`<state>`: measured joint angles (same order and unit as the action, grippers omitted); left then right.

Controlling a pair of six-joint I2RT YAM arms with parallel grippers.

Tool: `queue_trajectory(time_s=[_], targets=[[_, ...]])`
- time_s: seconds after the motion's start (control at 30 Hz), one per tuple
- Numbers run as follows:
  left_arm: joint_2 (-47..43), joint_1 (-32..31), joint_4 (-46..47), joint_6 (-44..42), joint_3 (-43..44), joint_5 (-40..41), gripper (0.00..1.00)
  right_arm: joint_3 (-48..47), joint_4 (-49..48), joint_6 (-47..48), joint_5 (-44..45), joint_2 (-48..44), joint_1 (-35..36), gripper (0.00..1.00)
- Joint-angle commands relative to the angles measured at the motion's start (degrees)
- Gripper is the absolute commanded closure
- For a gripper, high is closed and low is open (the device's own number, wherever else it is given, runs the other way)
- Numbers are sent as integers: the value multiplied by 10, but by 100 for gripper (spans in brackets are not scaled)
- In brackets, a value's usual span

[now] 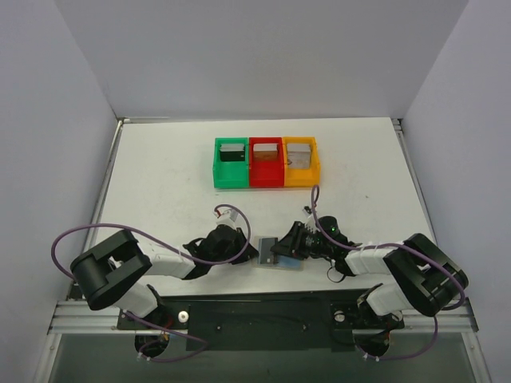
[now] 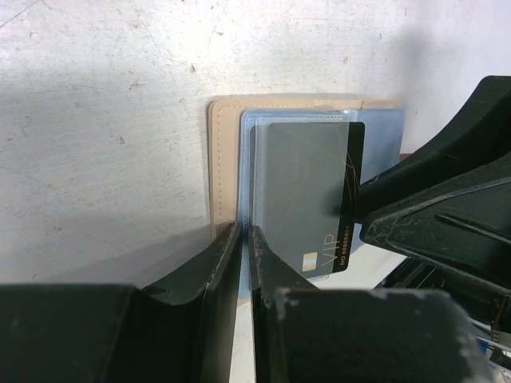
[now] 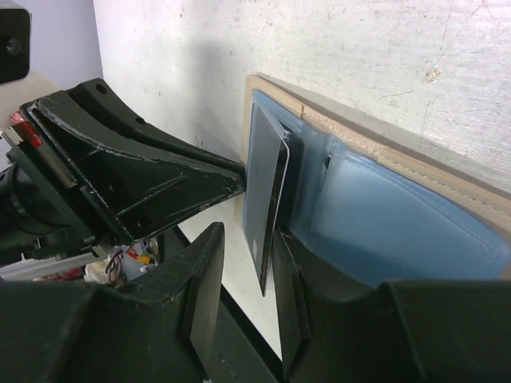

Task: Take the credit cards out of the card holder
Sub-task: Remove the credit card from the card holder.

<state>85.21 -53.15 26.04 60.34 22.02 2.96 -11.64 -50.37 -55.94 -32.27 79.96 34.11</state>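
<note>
The card holder (image 1: 266,244) lies open on the table between both grippers, tan border (image 2: 223,159) and bluish pocket panels (image 3: 383,223). A dark grey credit card (image 2: 307,191) marked VIP sticks partway out of one pocket. My left gripper (image 2: 245,235) is shut on the holder's left edge, left of the card. My right gripper (image 3: 249,247) straddles the card's free end (image 3: 267,199). Its right finger lies against the card, and a gap shows between the card and its left finger. In the top view the left gripper (image 1: 252,250) and right gripper (image 1: 277,249) nearly meet over the holder.
Green (image 1: 217,166), red (image 1: 266,180) and orange (image 1: 315,163) bins stand in a row at the back of the table, each with a small flat card-like thing inside. The table's near edge and the arm bases lie just in front of the holder.
</note>
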Motion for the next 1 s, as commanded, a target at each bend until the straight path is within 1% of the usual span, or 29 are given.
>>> queue_trajectory(time_s=[0.0, 0.2, 0.33, 0.47, 0.5, 0.8, 0.97], targets=[[50, -4, -84, -27, -6, 15, 80, 4, -54, -6, -6, -9, -3, 75], [59, -14, -80, -24, 2, 13, 80, 6, -82, -16, -11, 12, -4, 83], [59, -15, -80, -22, 3, 13, 81, 5, -76, -14, -10, 12, -4, 87], [52, -15, -86, -22, 2, 14, 81, 3, -61, -8, -9, 9, -4, 96], [51, -15, -86, -22, 1, 15, 81, 3, -56, -8, -7, 7, -4, 100], [46, -15, -90, -22, -1, 18, 82, 8, -48, -4, -3, 0, -6, 100], [40, -14, -93, -20, -3, 21, 82, 11, -21, 7, -2, -22, -10, 100]])
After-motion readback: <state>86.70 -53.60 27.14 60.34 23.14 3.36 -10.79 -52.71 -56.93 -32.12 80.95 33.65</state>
